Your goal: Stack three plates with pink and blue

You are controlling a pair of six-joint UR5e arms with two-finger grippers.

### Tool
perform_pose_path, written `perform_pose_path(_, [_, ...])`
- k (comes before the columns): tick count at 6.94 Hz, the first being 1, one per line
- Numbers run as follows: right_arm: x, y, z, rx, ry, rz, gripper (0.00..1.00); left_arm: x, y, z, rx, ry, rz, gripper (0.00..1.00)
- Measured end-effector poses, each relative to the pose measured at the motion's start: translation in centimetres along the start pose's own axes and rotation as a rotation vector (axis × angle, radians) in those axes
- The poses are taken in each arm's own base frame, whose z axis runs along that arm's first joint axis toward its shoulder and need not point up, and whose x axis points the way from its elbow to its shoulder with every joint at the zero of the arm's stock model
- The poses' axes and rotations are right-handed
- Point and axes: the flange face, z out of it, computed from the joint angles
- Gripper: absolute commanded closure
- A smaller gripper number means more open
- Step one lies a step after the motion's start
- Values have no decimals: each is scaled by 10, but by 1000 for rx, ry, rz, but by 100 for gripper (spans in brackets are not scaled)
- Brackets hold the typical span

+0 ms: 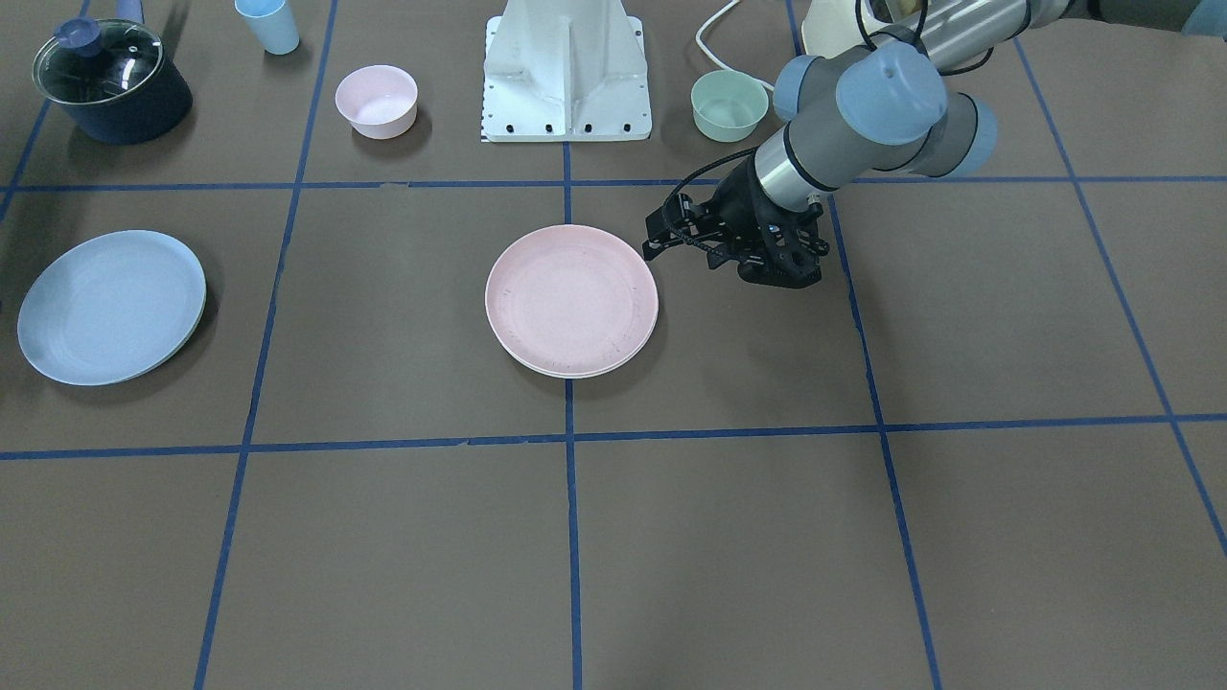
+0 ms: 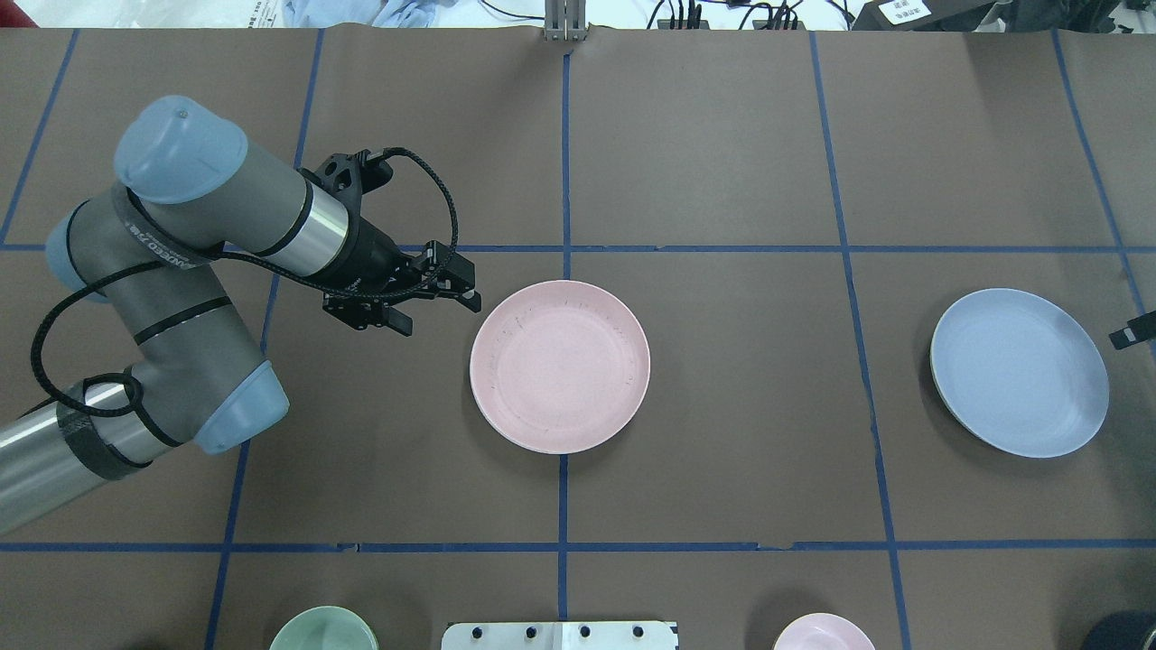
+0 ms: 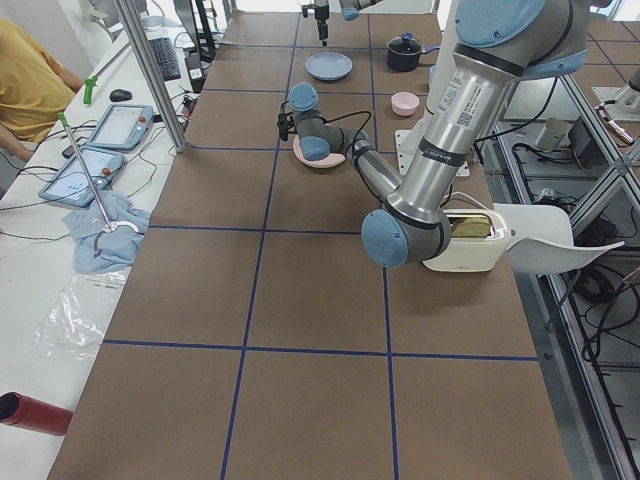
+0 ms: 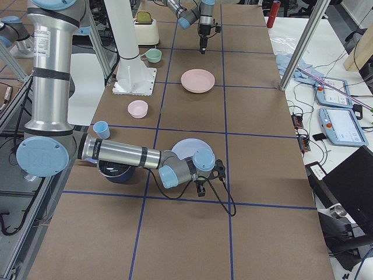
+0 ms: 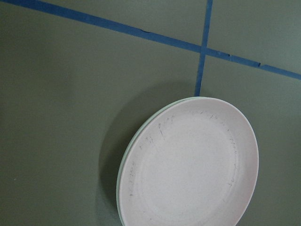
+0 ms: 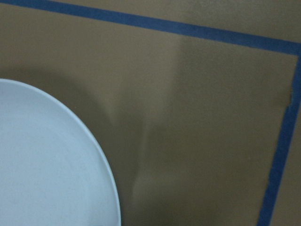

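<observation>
The pink plate [image 1: 571, 299] lies at the table's middle on a pale green plate, of which only the rim [image 5: 123, 165] shows. It also shows in the overhead view [image 2: 560, 366]. The blue plate [image 2: 1019, 372] lies apart at the table's right end, and shows in the front view [image 1: 110, 307] and the right wrist view [image 6: 47, 165]. My left gripper [image 2: 471, 287] hangs just beside the pink plate's left rim, jaws apart and empty. Only a bit of my right gripper [image 2: 1129, 336] shows beside the blue plate's right rim, but it is open and empty.
Along the robot's side stand a small pink bowl [image 1: 376, 101], a mint-green bowl [image 1: 729, 103], a light blue cup [image 1: 268, 24] and a dark pot with a glass lid [image 1: 110, 81]. The white robot base [image 1: 567, 77] stands between the bowls.
</observation>
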Motion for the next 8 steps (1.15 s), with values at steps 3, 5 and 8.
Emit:
perform_pose_path(3, [-20,-16,21,10,-16,25,57,0,-1,0,8,-1,-1,0])
perform_pose_path(5, [-26,-16,26,3,-23,17,100,-1,-1,0,9,-2,-1,0])
perform_pose_path(8, [-36,-12,23,40,-53,-38,100,-5,-1,0,9,-6,-4,0])
